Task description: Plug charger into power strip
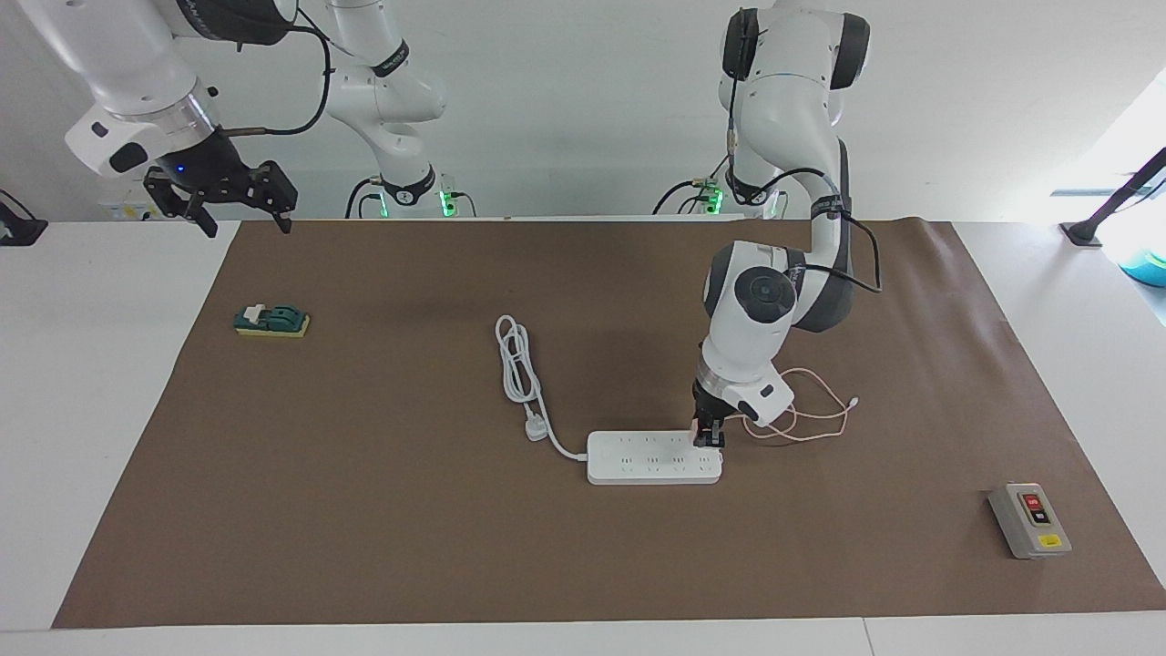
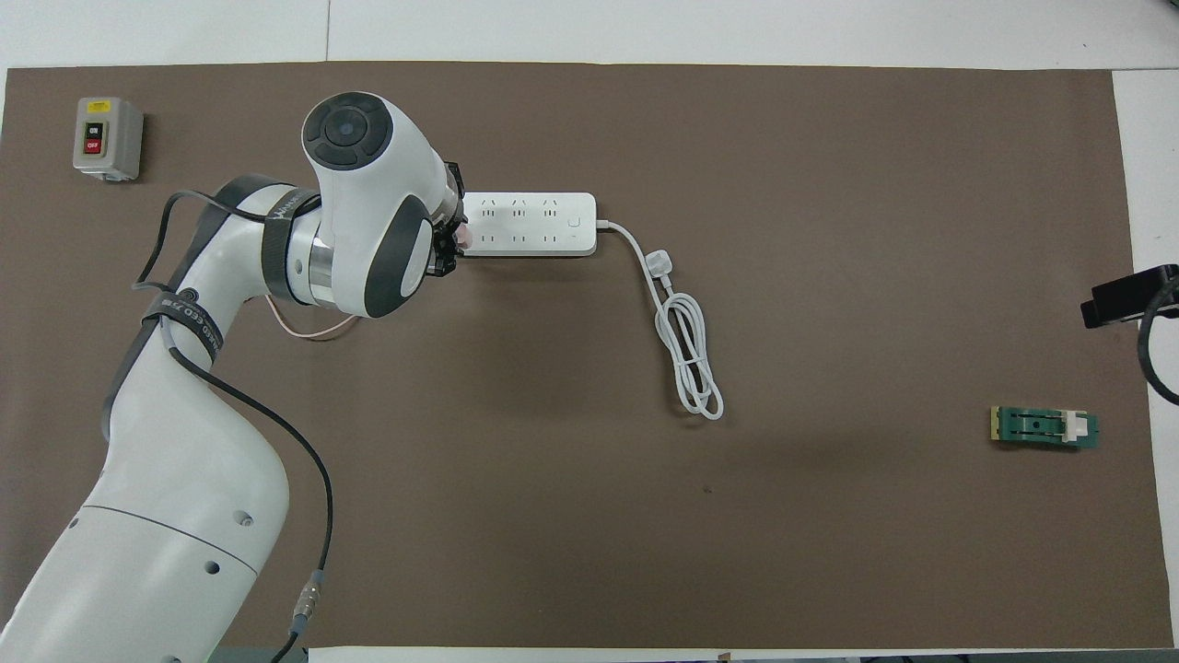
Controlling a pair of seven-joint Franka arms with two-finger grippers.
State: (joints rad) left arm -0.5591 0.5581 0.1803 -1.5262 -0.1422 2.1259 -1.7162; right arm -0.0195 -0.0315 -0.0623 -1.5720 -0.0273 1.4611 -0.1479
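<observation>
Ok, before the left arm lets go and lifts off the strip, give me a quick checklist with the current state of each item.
1. Left gripper down at the power strip's end toward the left arm: ok.
2. Charger at the gripper, on the strip's row nearer the robots: ok.
3. Charger fully seated in a socket: cannot tell, the gripper hides it.
4. Pink cable lies loose on the mat beside the strip, not over it: ok.
5. Strip flat on the mat, its white cord coiled nearer the robots: ok.
6. Right gripper waits raised over the table's edge at the right arm's end: ok.
</observation>
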